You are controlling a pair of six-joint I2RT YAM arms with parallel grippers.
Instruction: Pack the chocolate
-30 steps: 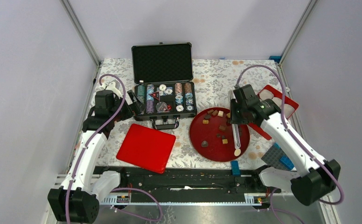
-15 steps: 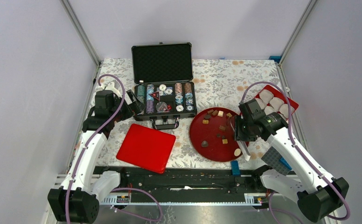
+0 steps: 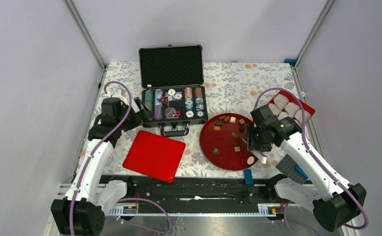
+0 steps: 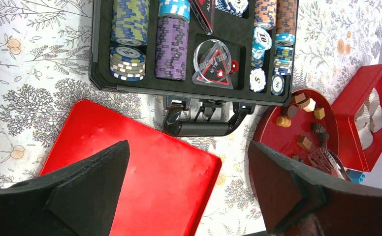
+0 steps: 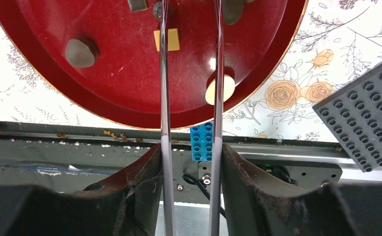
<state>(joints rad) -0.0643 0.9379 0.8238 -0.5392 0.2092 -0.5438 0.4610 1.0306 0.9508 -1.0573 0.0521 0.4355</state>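
Note:
Small chocolate pieces lie on a round dark-red plate (image 3: 227,158): a cream lump (image 3: 250,160) near the front rim, a dark lump (image 3: 215,151) and a tan cube (image 3: 237,148), with several more toward the back. My right gripper (image 3: 257,142) is over the plate's right side, partly open, holding metal tongs (image 5: 163,98). In the right wrist view the tongs' arms run across the tan cube (image 5: 166,39) and the cream lump (image 5: 220,91); their tips are out of frame. My left gripper (image 3: 139,109) is open and empty; in its wrist view it (image 4: 188,162) hangs above the red lid (image 4: 130,167).
A red box (image 3: 308,112) with white paper cups stands right of the plate. An open black case of poker chips (image 3: 174,105) is at the back centre. The red lid (image 3: 154,156) lies front left. A grey baseplate (image 3: 291,166) and a blue brick (image 3: 248,177) lie near the front edge.
My right gripper has moved toward the front right of the plate with the tongs, which have swung from upright to slanted. The left arm has barely shifted.

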